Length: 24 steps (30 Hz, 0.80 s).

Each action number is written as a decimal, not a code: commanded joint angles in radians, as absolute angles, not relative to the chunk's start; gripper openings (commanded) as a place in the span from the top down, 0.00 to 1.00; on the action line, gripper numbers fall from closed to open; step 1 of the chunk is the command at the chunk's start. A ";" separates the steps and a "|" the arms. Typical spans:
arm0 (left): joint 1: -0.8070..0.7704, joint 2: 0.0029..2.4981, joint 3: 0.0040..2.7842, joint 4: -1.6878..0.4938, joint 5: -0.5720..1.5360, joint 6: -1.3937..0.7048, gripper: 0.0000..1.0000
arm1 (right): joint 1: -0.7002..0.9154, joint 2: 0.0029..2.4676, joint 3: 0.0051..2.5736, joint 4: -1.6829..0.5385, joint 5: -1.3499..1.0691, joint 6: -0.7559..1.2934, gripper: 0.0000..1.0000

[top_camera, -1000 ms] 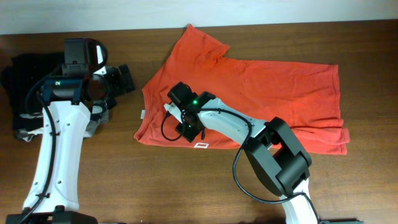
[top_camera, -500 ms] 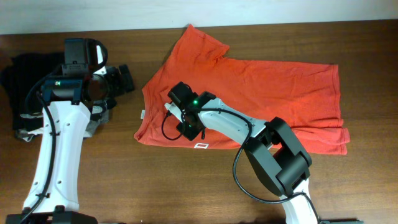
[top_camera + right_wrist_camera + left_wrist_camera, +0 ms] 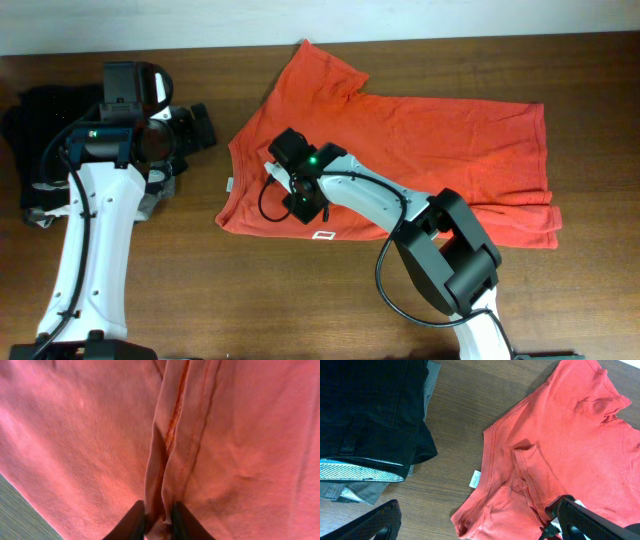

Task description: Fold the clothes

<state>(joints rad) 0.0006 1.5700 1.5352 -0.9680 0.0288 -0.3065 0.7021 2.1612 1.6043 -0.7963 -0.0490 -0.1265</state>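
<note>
Right claw (image 3: 156, 519) tightened on T-shirt (image 3: 450, 140) seam (near edge).

Even soft light; T-shirt (image 3: 100, 435) blurred in right wrist view.

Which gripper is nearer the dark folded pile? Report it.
Left. The left gripper hangs open just beside the dark folded pile; the right gripper is farther off, pinching a fold of the orange-red T-shirt.

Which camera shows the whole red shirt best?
The overhead view: nearly the whole shirt shows there, spread out from collar to hem, with only the right arm covering a bit. The left wrist view shows just its collar end. The right wrist view shows only a close-up fold pinched in the right pincer.
</note>
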 commanded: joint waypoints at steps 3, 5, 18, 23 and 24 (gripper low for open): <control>0.003 1.571 1.534 -0.970 0.029 -0.302 0.01 | 0.706 2.164 1.646 -0.804 -0.039 -0.115 0.86; 0.003 1.571 1.534 -0.970 0.029 -0.302 0.01 | 0.706 2.164 1.646 -0.803 -0.017 -0.115 0.90; 0.003 1.571 1.534 -0.970 0.029 -0.302 0.01 | 0.693 2.164 1.655 -0.797 0.056 -0.114 0.96; 0.003 1.571 1.534 -0.970 0.029 -0.302 0.01 | 0.665 2.161 1.672 -0.796 0.057 -0.114 0.96; 0.003 1.571 1.534 -0.970 0.029 -0.302 0.01 | 0.657 2.161 1.675 -0.796 0.058 -0.114 0.96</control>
